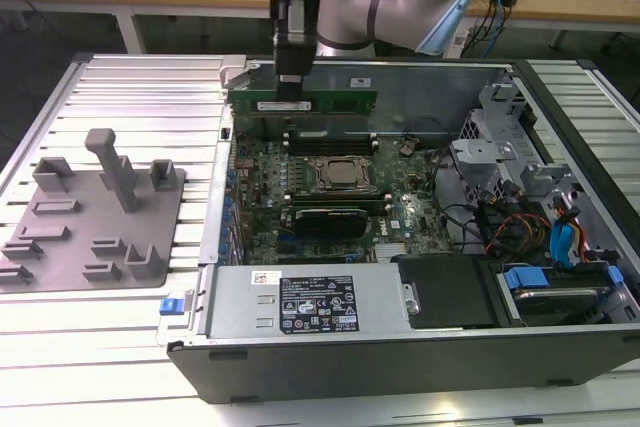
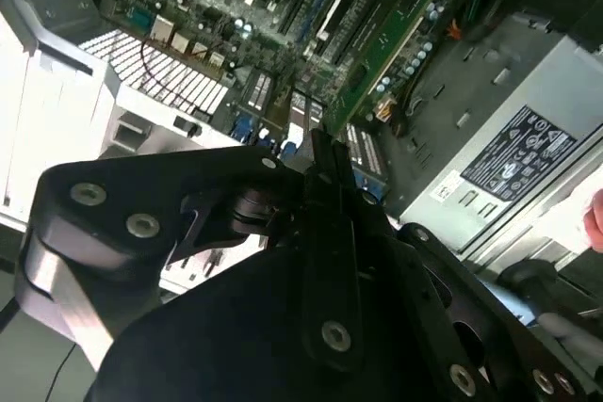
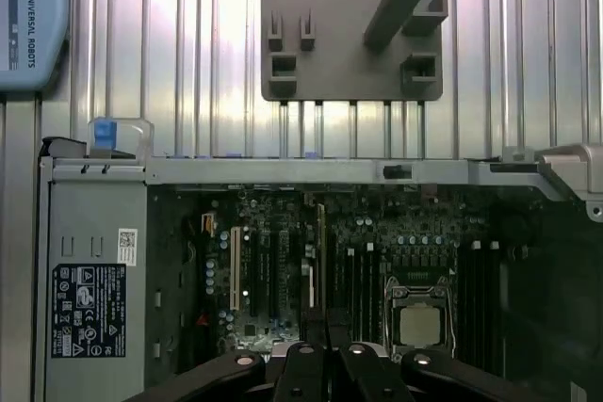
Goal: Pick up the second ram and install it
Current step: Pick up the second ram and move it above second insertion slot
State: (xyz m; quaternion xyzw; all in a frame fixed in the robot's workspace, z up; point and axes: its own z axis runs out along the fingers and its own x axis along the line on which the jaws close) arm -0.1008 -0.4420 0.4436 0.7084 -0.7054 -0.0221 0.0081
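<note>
In the exterior view the second ram [image 1: 330, 102], a long green stick, hangs level above the back of the motherboard [image 1: 330, 187], with my gripper [image 1: 290, 82] shut on its left part. It sits just over the far memory slots [image 1: 330, 137], apart from them. The first wrist view shows the ram edge-on as a thin strip [image 3: 320, 251] running out from between the black fingers [image 3: 303, 364] over the board. Black linkages of the gripper [image 2: 316, 152] show in the second wrist view, above the board.
The open computer case [image 1: 560, 347] holds a processor socket [image 1: 345, 175], a power supply [image 1: 310, 302] at the front and drive bays with cables [image 1: 540, 227] on the exterior view's right. A grey holder plate with blocks [image 1: 90, 217] lies on the slatted table to the left.
</note>
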